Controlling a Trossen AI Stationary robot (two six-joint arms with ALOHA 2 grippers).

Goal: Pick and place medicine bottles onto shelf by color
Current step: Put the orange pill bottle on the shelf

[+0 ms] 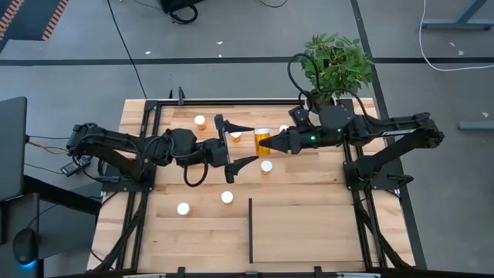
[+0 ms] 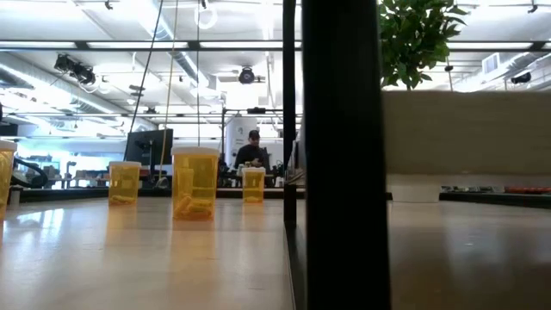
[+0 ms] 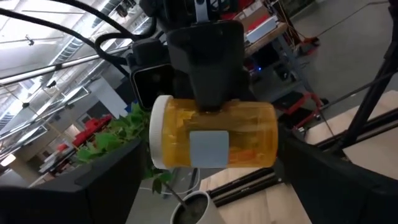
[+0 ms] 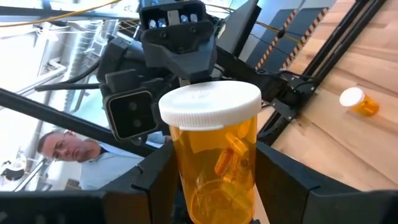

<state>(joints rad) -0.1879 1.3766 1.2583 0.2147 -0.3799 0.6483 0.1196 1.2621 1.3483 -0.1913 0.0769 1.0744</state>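
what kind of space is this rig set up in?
Probably an open robotics lab or workshop. The low view shows an exposed industrial ceiling with strip lights and a person at a workstation behind the table. From above, cables trail over a grey concrete floor around the plank table.

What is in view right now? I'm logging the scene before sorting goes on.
bottles: seven seen, white caps, orange where bodies show; six on the table, one held
shelf: one, light wood, table's near right, beside the strip
strip: one, black, along shelf's left side
plant: one, green, far right corner
table: one, light wood planks
people: two; one dark, room behind; one in light shirt
left gripper: black, open, mid-table, facing held bottle
right gripper: black, shut on held bottle
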